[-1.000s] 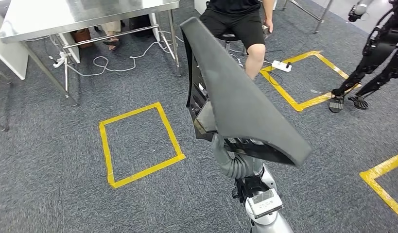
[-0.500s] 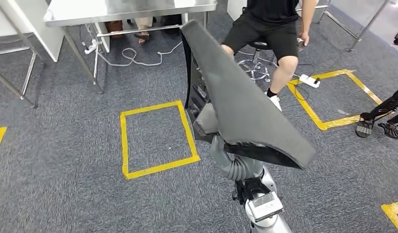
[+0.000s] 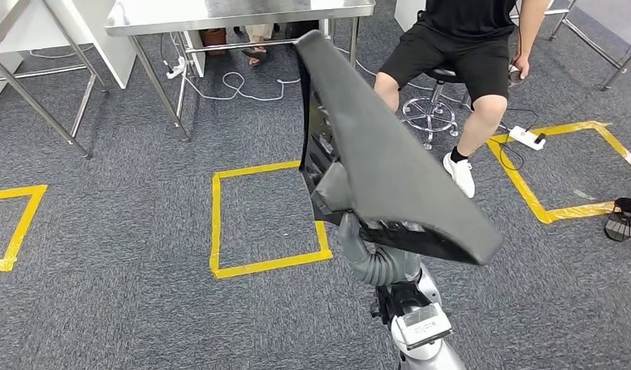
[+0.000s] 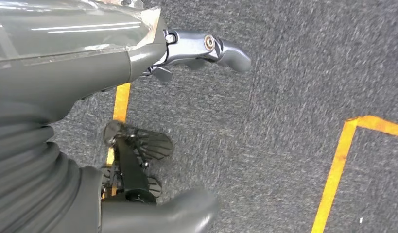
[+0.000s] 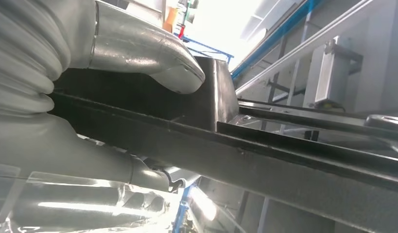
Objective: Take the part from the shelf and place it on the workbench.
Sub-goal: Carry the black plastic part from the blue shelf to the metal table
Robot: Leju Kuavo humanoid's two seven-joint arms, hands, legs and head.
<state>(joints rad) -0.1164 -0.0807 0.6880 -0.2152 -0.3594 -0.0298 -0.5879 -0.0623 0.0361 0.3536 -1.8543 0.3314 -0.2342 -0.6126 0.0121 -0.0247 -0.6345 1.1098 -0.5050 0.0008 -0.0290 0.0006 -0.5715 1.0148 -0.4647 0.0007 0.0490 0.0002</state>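
Note:
The part (image 3: 381, 154) is a long black moulded panel, matte on its outer face and ribbed on the inside. It stands tilted up in the middle of the head view. My right hand (image 3: 337, 191) grips it from below at its lower inner edge, with the silver arm rising from the bottom of the picture. Close up in the right wrist view, the thumb (image 5: 143, 53) presses on the part's black rim (image 5: 265, 145). My left hand (image 4: 153, 136) hangs over the carpet with its fingers (image 4: 211, 48) apart and nothing in them. The steel workbench (image 3: 243, 11) stands ahead at the top.
A person (image 3: 458, 38) in black sits on a stool just right of the workbench. Cables and a power strip (image 3: 528, 137) lie on the grey carpet. Yellow tape squares (image 3: 266, 220) mark the floor. Another table's legs (image 3: 35, 100) stand at the far left.
The whole picture has shifted: the camera has turned, so the workbench, person and tape squares now lie further right. The part stays held in my right hand.

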